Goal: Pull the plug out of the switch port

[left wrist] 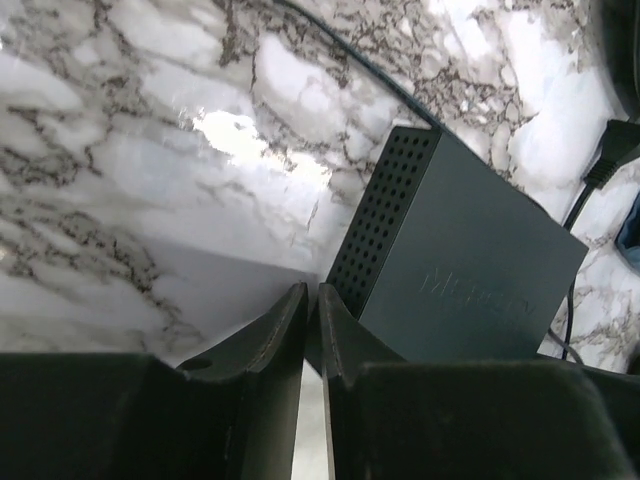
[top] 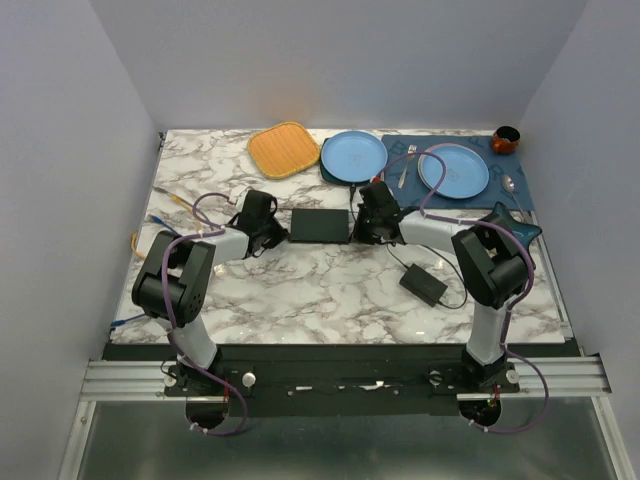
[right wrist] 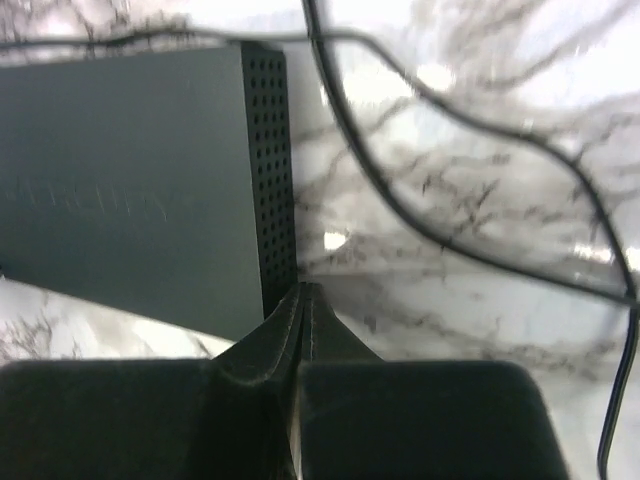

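Observation:
The switch [top: 320, 225] is a flat matte-black box lying in the middle of the marble table. It also shows in the left wrist view [left wrist: 470, 270] and in the right wrist view [right wrist: 130, 220], each with a perforated end face. My left gripper [top: 277, 232] is shut and empty at its left end, its tips [left wrist: 312, 295] against the near corner. My right gripper [top: 366, 232] is shut and empty at its right end [right wrist: 303, 292]. A black connector [left wrist: 612, 150] on a thin cable lies by the switch's far side. The ports are hidden, so I cannot tell whether it is plugged in.
A black power brick [top: 423, 285] lies front right, its thin black cable [right wrist: 430, 225] looping past my right gripper. At the back are an orange mat [top: 283, 149], a blue plate [top: 353, 155], a second blue plate [top: 453, 170] with cutlery on a blue placemat, and a brown cup [top: 505, 139]. Loose cables [top: 160, 215] lie at the left edge.

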### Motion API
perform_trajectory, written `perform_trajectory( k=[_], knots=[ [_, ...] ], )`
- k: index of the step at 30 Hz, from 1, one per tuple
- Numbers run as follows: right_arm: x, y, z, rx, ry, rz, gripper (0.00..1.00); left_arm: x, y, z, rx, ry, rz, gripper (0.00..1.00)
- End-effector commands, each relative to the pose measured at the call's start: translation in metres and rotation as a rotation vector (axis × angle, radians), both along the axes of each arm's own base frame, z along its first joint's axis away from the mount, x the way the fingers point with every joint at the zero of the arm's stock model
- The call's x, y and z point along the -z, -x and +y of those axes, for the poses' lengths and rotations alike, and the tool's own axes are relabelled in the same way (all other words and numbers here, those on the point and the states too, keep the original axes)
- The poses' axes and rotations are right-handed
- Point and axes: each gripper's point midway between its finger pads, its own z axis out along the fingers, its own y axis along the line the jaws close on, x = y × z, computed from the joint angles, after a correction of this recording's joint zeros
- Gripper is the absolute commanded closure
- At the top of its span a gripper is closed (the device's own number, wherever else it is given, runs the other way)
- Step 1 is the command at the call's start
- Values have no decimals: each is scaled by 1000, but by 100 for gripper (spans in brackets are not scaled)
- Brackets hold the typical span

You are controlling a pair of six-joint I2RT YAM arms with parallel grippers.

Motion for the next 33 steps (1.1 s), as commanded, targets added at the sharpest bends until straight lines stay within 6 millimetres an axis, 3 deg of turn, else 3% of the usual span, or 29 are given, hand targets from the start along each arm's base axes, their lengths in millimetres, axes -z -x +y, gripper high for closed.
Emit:
perform_trajectory(
  k=[1, 7, 10, 12, 14, 18, 20, 21, 22, 24, 25, 26, 31, 33],
  knots=[
    [15, 61, 15, -99, -8, 89, 93, 15, 58, -22, 94, 17, 106, 75],
    [21, 108, 17, -122, -3, 106, 94, 6, 92, -23, 118, 14, 80, 75],
    [19, 121, 11, -112, -6, 105, 94, 1, 104, -19, 116, 18, 62, 75],
    [10, 122, 8, -97, -13, 83, 93, -8, 106, -14, 108, 10, 34, 75],
    [6, 116, -6, -55, 38, 49, 94, -7, 108, 5, 68, -74, 38, 75],
    [-10, 103, -22, -23, 61, 22, 94, -32, 95, 26, 23, -129, -1, 70],
    [-38, 96, -16, -55, 14, -73, 93, -51, 89, 27, 63, -172, -37, 60],
    [-41, 99, -18, -70, 4, -98, 92, -61, 87, 26, 87, -179, -65, 55],
    [-70, 95, -10, -129, -62, -205, 90, -70, 85, 25, 100, -183, -92, 39],
    [-89, 101, -1, -234, -113, -297, 71, -87, 88, 27, 114, -193, -149, 24],
    [-101, 102, 2, -289, -109, -350, 64, -92, 89, 27, 118, -197, -172, 8],
    [-116, 106, 4, -315, -112, -396, 57, -96, 91, 29, 116, -203, -188, 1],
    [-161, 111, -2, -356, -51, -563, 48, -118, 95, 44, 74, -261, -234, 1],
    [-180, 116, -5, -355, -57, -627, 44, -116, 99, 50, 68, -300, -198, 1]
  ],
)
